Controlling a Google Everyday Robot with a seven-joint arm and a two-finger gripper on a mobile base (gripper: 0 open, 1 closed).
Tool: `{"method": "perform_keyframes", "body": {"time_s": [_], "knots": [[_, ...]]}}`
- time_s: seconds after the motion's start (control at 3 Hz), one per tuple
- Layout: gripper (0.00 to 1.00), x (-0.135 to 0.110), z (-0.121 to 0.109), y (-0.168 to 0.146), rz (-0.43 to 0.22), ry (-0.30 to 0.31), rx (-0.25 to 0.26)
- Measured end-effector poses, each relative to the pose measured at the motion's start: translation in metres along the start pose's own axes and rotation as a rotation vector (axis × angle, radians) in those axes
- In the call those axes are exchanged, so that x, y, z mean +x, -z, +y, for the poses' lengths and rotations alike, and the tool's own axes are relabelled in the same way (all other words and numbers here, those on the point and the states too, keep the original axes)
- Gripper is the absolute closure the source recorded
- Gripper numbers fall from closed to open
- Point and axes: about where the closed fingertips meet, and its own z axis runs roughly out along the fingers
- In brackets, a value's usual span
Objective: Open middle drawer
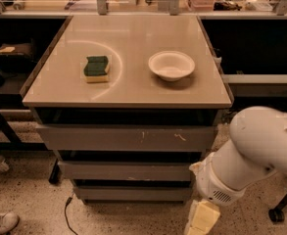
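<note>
1. A grey cabinet with a beige tabletop (133,89) fills the middle of the view. The middle drawer (126,171) is the second grey front below the tabletop. It is shut, plain and has no handle.
2. My gripper (202,220) hangs far below the tabletop's front right corner, close to the floor and partly cut off by the edge of the view. It touches nothing. I cannot tell whether it is apart or together.
3. Risk: I pull the wrong drawer. The top drawer (126,138), with white scratches, sits directly under the tabletop, and the bottom drawer (133,193) lies farthest below it. All three fronts are grey and stacked close, so a small height error lands me on a neighbour.
4. Risk: I slip off. With no handle, I judge my only purchase is the dark gap along the front's upper edge, and a shallow hold there could slide free.
5. Risk: I strike the cabinet. My bulky white arm (260,151) sits just below the tabletop's right front corner, so a careless swing inward could hit the corner or the cabinet's side.
6. Risk: I jolt what rests above. A green sponge (97,68) and a white bowl (171,65) sit on the tabletop, and a hard tug could shake them.
</note>
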Motion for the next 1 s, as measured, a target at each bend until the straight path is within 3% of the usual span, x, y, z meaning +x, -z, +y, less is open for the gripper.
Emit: {"method": "perform_keyframes", "body": {"time_s": [0.33,0.67,1.0], "knots": [[0.0,-0.006,-0.006,-0.065,-0.016,-0.01,-0.027],[0.0,-0.02,-0.013,-0.108,-0.026,-0.009,-0.062],[0.0,-0.02,-0.013,-0.108,-0.026,-0.009,-0.062]]}}
